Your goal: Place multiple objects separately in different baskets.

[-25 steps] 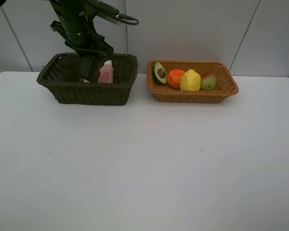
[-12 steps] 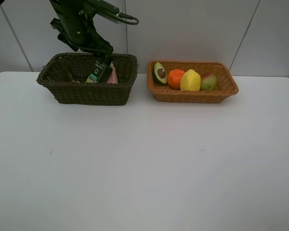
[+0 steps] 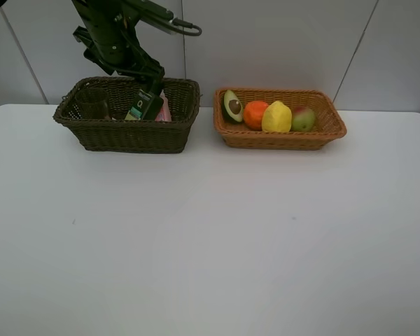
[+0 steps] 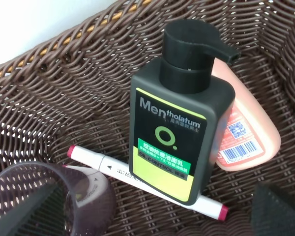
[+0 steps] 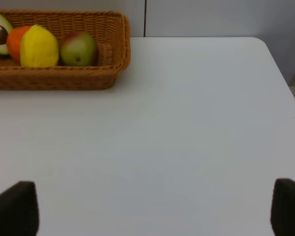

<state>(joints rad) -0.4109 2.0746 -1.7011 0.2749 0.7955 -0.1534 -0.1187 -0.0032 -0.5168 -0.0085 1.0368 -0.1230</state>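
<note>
The dark basket [image 3: 126, 133] holds a dark green pump bottle [image 3: 143, 105], leaning on a small pink bottle [image 3: 164, 110], and a translucent cup [image 3: 92, 103]. In the left wrist view the pump bottle [image 4: 174, 132] lies over a white pink-tipped marker [image 4: 113, 167], beside the pink bottle [image 4: 243, 132] and the cup [image 4: 64, 206]. My left gripper [image 3: 141, 75] hangs open just above them, holding nothing. The light basket [image 3: 280, 138] holds the avocado half [image 3: 232, 106], orange [image 3: 255, 114], lemon [image 3: 276, 117] and mango [image 3: 303, 118]. My right gripper [image 5: 150, 211] is open over bare table.
Both baskets stand at the back of the white table [image 3: 210, 238], close to the grey wall. The right wrist view shows the light basket [image 5: 115, 54] and the table's far edge [image 5: 280, 69] beyond it.
My left gripper opened and let go of the pump bottle. The bottle now leans against the pink bottle. The cup is still in the dark basket.
</note>
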